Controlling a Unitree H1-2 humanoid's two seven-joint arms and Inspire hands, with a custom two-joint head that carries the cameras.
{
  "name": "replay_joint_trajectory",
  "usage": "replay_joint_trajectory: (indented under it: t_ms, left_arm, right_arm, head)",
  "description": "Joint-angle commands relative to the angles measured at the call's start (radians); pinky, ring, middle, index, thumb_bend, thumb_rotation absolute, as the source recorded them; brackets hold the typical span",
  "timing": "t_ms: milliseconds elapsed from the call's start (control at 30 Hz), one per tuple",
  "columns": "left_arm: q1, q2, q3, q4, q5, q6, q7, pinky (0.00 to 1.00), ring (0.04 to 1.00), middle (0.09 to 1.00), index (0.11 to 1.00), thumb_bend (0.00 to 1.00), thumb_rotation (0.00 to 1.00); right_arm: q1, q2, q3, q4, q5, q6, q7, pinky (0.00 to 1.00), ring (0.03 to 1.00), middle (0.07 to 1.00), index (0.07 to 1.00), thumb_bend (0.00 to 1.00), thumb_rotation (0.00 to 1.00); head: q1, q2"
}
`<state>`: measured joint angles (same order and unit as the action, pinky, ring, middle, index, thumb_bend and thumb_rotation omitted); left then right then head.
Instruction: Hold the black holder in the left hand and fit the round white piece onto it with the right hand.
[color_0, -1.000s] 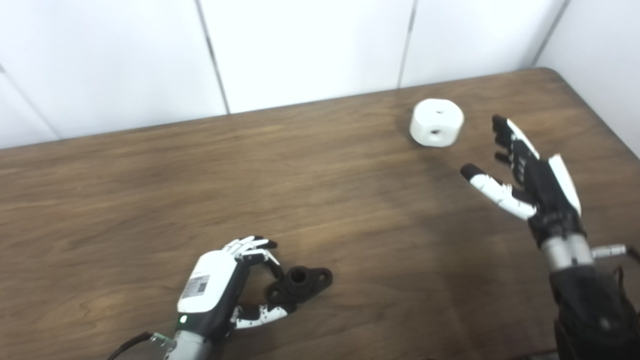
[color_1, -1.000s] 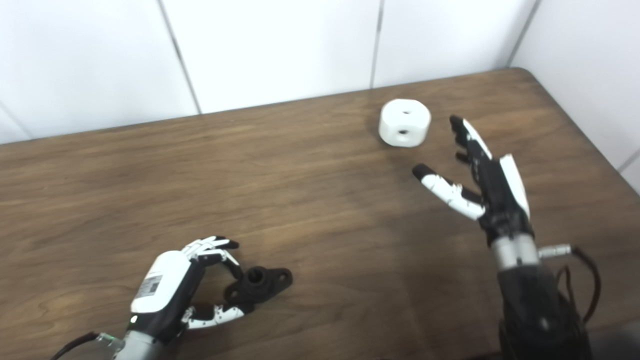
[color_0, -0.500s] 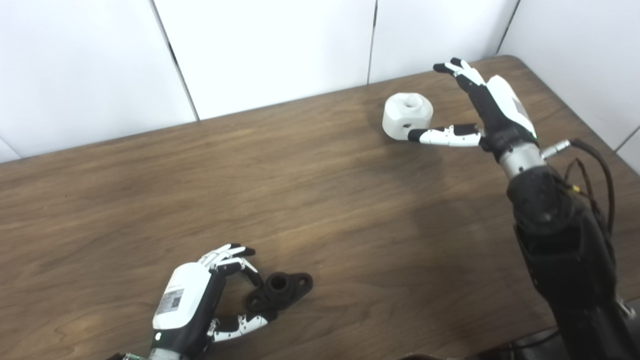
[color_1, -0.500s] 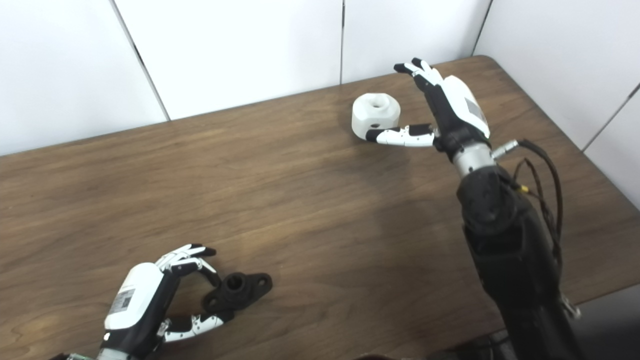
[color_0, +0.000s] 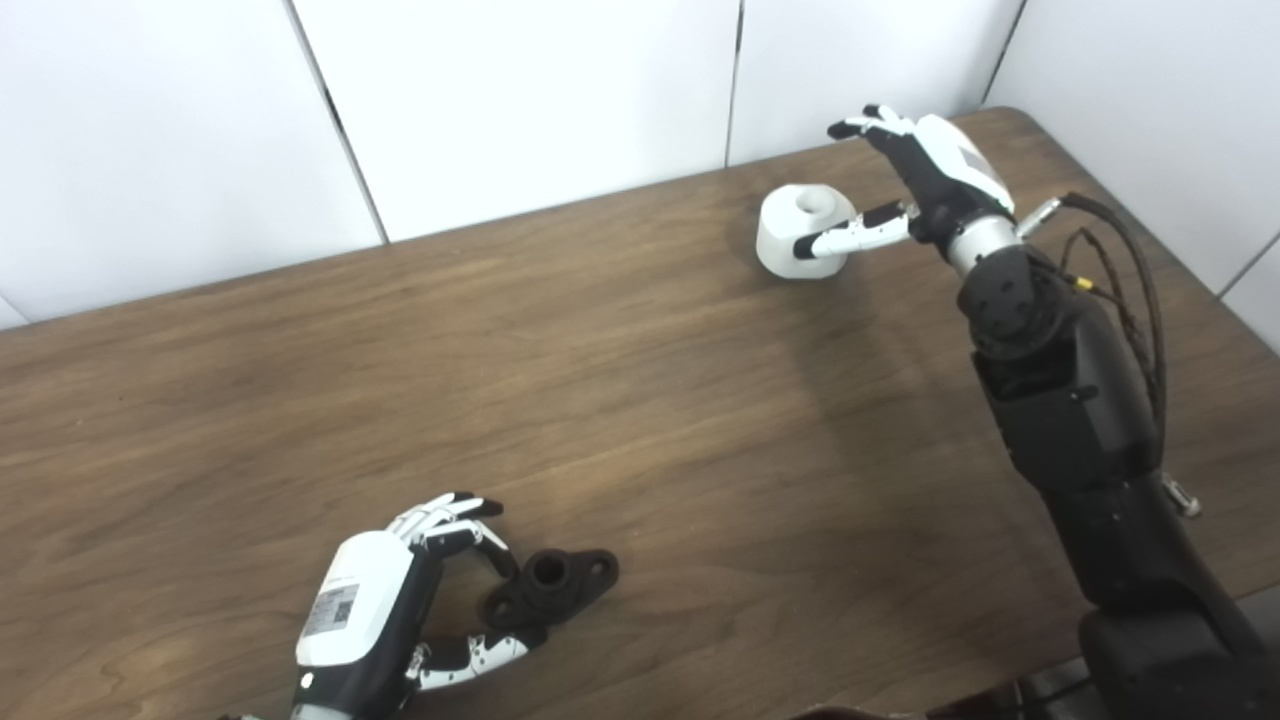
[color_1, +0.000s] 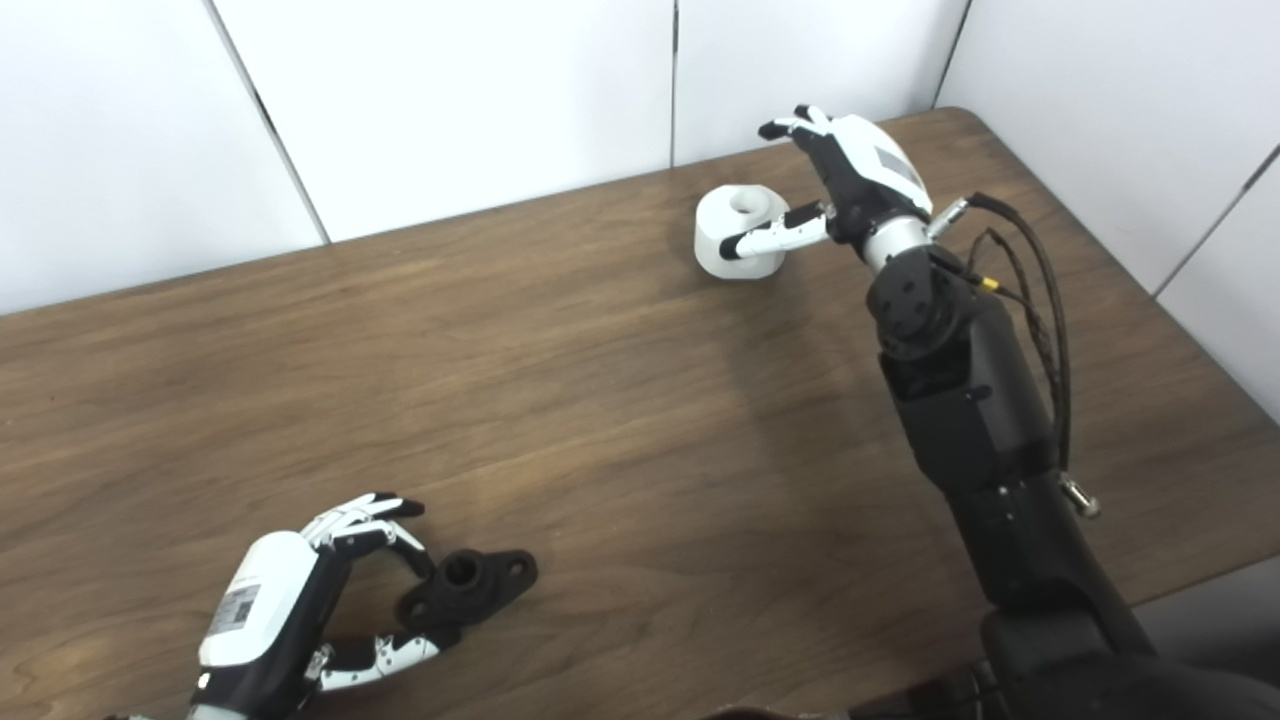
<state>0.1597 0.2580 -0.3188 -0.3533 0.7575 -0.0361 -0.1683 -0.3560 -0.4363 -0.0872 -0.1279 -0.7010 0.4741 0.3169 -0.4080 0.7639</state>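
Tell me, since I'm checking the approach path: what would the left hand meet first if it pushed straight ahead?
Most likely the black holder, lying on the table directly ahead of the left hand, between its fingers and thumb; contact is unclear.

Robotics laboratory or test cell. A plain wood-grain surface (color_0: 640, 400) stands in a corner of bare white wall panels (color_0: 530, 90) divided by dark vertical seams (color_0: 735, 80). Exposed black cables (color_0: 1130, 270) run along the robot's right arm (color_0: 1070, 400). No domestic or office furnishings appear anywhere in view.
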Motion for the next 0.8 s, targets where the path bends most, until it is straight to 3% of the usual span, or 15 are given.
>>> replay_joint_trajectory:
  t_ms: [0,133,500,767]
  left_arm:
    - [0.018,0.014,0.003,0.01,-0.002,0.012,-0.019,0.84,0.863,0.798,0.488,0.52,0.05]
    - [0.02,0.014,0.005,0.013,-0.005,0.007,-0.016,0.83,0.862,0.796,0.488,0.52,0.05]
    - [0.02,0.014,0.01,0.018,0.001,0.005,-0.018,0.83,0.863,0.798,0.488,0.52,0.05]
    - [0.02,0.013,0.012,0.018,0.001,0.001,-0.016,0.83,0.863,0.796,0.488,0.52,0.05]
  right_arm:
    - [-0.057,-0.045,0.003,-0.001,-0.021,-0.005,-0.001,0.94,1.0,0.97,0.857,0.81,0.28]
    - [-0.076,-0.056,0.026,0.036,-0.034,-0.005,0.008,0.99,1.0,0.965,0.857,0.82,0.28]
    - [-0.091,-0.035,0.042,0.09,-0.067,-0.004,0.036,1.0,1.0,0.956,0.856,0.81,0.26]
    - [-0.104,-0.052,0.071,0.139,-0.065,-0.006,0.018,1.0,1.0,0.943,0.849,0.73,0.24]
  head:
    - [-0.001,0.001]
    - [-0.001,0.0]
    - [0.005,-0.008]
    - [0.005,-0.008]
